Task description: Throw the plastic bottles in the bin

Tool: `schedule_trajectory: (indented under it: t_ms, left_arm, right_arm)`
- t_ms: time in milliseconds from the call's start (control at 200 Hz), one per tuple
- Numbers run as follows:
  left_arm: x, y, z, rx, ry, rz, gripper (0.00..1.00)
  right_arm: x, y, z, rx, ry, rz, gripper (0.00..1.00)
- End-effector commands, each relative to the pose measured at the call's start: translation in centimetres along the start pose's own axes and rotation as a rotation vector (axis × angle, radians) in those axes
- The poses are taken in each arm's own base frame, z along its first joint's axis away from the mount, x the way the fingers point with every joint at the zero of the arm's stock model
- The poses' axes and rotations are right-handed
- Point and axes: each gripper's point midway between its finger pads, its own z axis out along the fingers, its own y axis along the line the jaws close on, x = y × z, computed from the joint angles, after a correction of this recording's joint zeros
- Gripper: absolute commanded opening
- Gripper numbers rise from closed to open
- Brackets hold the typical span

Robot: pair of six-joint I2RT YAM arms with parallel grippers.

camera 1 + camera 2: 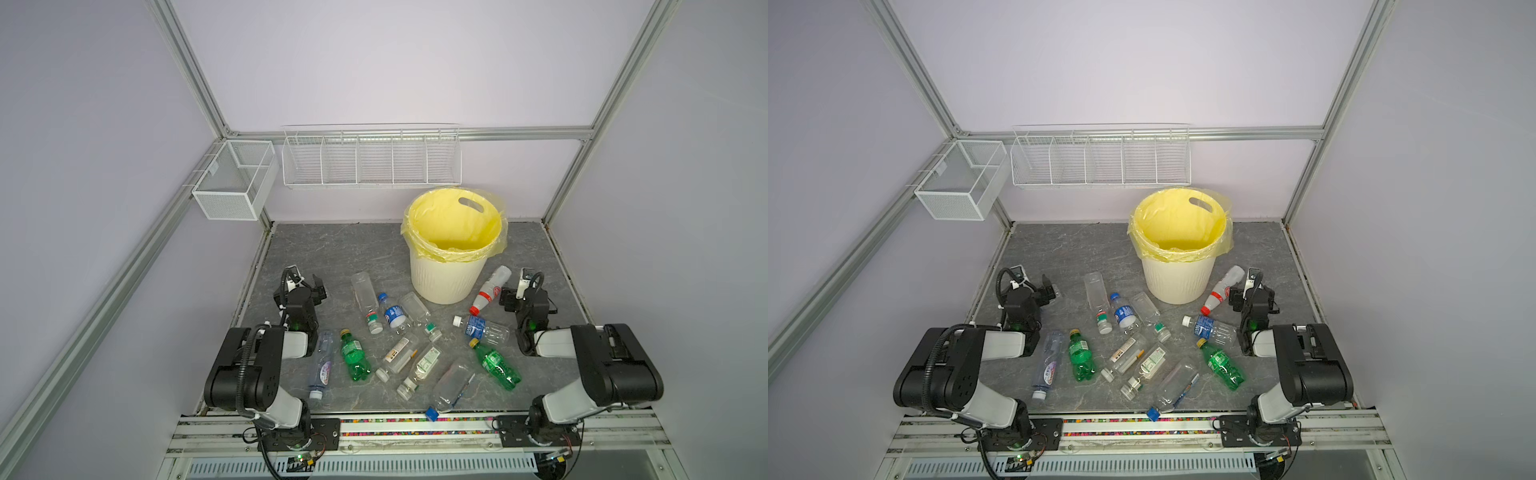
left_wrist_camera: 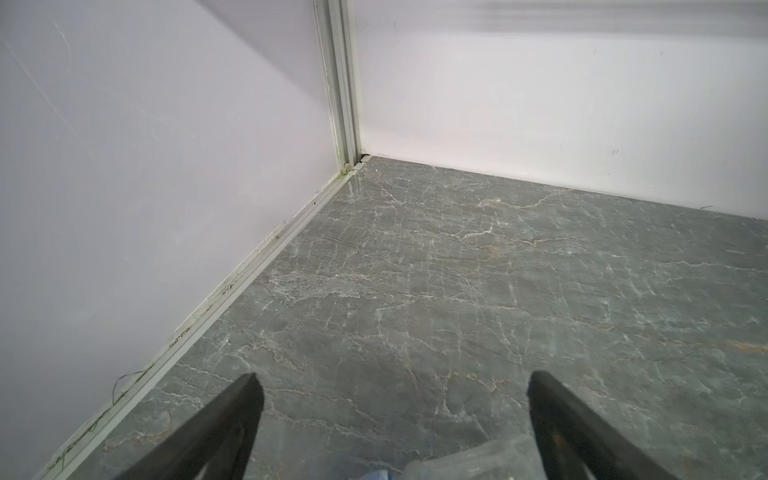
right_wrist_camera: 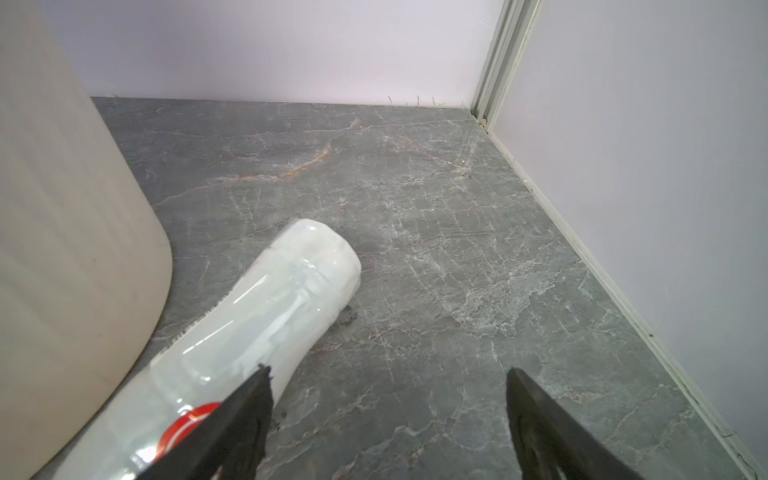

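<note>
Twelve plastic bottles [image 1: 398, 354] lie on their sides on the grey marbled table [image 1: 332, 253], scattered across its middle and toward its near edge, between the two arms. Two are green: one green bottle [image 1: 355, 356] lies nearer the left edge, the other green bottle [image 1: 496, 366] nearer the right. The bin [image 1: 444, 282], lined with a yellow bag [image 1: 453, 224], stands upright toward the far edge, right of the middle.

Just beside its base, on the right, lies a white bottle [image 1: 491, 287] with a red cap that points toward the near edge. In the right wrist view it is near the bin's wall, though I cannot tell whether they touch.

The right gripper [image 1: 508, 297] hangs low, just right of that bottle, with its jaws spread wide. In its wrist view one finger [image 3: 232, 424] overlaps the bottle's shoulder, and only bare table shows between the jaws.

The left gripper [image 1: 319, 286] is near the left edge, well apart from the bin. Its jaws are likewise spread over a clear bottle, holding nothing.
</note>
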Motion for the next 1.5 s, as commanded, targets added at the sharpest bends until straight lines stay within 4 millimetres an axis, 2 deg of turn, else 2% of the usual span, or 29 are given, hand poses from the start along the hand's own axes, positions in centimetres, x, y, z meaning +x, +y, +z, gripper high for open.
schedule_trajectory:
  t_ms: [0,1180,1379,1494]
  left_arm:
    - [0.1,-0.1,0.0,0.001,-0.006,0.014,0.99]
    - [0.1,0.0,-0.1,-0.002,-0.007,0.013,1.0]
    - [-0.9,1.3,-1.4,-0.048,-0.063,-0.029,1.0]
    - [-2.0,1.3,-2.4,-0.045,-0.086,-0.017,0.99]
  right_arm:
    - [-0.9,-0.2,-0.2,0.01,-0.032,0.012,0.89]
    - [-0.9,-0.3,-0.2,0.012,-0.034,0.013,0.89]
    - [-1.4,0.0,-0.8,0.026,-0.052,-0.009,0.88]
    - [-1.6,0.2,-1.4,0.031,-0.084,-0.022,0.88]
